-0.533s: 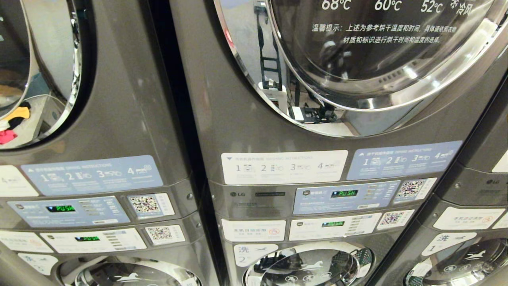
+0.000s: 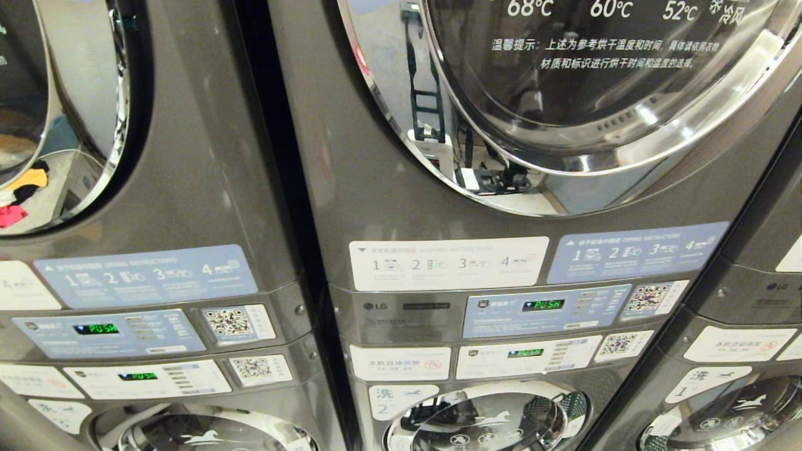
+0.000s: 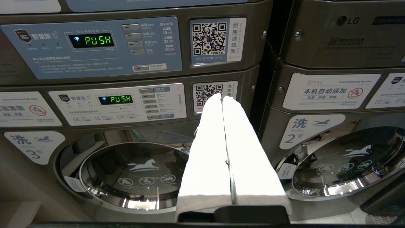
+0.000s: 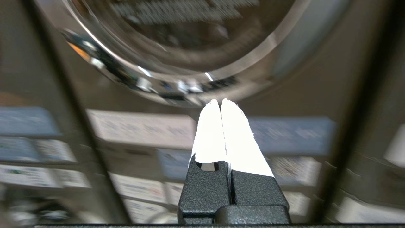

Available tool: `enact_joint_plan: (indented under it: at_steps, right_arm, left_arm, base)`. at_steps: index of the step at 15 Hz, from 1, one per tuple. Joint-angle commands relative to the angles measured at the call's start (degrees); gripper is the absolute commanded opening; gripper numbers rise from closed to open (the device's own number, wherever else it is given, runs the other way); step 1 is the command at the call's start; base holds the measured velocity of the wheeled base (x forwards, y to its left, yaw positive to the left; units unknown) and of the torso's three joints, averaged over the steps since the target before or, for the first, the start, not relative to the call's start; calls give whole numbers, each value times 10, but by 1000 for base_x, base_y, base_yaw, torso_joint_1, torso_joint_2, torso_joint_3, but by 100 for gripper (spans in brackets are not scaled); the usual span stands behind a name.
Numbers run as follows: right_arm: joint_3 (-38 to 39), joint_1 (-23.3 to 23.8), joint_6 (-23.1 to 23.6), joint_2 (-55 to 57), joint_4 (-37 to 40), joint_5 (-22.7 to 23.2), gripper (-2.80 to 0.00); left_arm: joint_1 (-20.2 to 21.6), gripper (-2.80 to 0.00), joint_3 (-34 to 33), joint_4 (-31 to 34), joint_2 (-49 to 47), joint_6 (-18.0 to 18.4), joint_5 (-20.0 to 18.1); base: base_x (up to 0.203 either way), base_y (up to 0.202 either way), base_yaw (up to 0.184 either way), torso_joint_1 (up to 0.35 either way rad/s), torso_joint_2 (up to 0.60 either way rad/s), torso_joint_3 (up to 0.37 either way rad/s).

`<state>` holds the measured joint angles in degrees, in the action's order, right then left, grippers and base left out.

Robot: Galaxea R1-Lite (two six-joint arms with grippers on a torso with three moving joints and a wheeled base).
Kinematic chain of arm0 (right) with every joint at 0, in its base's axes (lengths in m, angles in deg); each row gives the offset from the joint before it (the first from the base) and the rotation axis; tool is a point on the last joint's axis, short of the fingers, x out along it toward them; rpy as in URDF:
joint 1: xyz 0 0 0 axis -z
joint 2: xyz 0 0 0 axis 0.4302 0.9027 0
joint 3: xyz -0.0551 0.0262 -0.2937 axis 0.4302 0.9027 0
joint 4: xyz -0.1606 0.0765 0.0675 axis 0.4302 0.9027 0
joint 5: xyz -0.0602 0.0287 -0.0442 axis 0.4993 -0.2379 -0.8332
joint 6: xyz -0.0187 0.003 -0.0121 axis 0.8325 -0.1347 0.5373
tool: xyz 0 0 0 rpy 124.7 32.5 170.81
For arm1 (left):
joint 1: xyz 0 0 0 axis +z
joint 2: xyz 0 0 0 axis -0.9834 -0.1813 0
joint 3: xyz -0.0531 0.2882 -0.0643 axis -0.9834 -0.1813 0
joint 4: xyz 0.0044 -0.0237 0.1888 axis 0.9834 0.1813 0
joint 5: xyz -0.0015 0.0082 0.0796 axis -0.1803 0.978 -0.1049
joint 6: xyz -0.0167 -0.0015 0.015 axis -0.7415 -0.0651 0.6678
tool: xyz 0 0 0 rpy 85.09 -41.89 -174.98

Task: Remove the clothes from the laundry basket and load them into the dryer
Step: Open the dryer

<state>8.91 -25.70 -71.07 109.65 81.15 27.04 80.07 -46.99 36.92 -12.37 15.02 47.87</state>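
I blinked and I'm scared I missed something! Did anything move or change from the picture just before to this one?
No, nothing visibly changed. The dryer has its big round door shut just as before, and the green PUSH display reads the same. Clothes show only as a reflection in the left dryer's rim, and no basket shows in either head view. The left gripper and right gripper are both shut and empty.

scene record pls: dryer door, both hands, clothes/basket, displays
dryer: dark grey LG unit, centre of head view
dryer door: shut, chrome rim, white temperature text on glass
left hand: shut, empty, facing the washer control panel in its wrist view
right hand: shut, empty, pointing up at the dryer door's lower rim
clothes: only reflected in the neighbouring dryer's rim
laundry basket: not in view
dryer display: green PUSH
neighbouring dryer: yellow and pink items reflected in its chrome rim
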Motion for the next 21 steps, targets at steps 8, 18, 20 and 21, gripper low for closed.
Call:
enact_joint_plan:
  at_steps: [8,18,20,21]
  right_arm:
    - [-208,-16,-94,303,12,149,-280]
    - [-268,-111,-131,359,12,316,-280]
    - [-316,-123,-93,414,12,315,-280]
    - [-356,-127,-58,446,11,315,-280]
  left_arm:
    - [0,-280,-1,-1,0,0,0]
    - [0,-280,-1,-1,0,0,0]
    - [0,-280,-1,-1,0,0,0]
    - [0,-280,-1,-1,0,0,0]
  base:
    - [0,0,0,0,0,0]
    - [0,0,0,0,0,0]
    - [0,0,0,0,0,0]
    - [0,0,0,0,0,0]
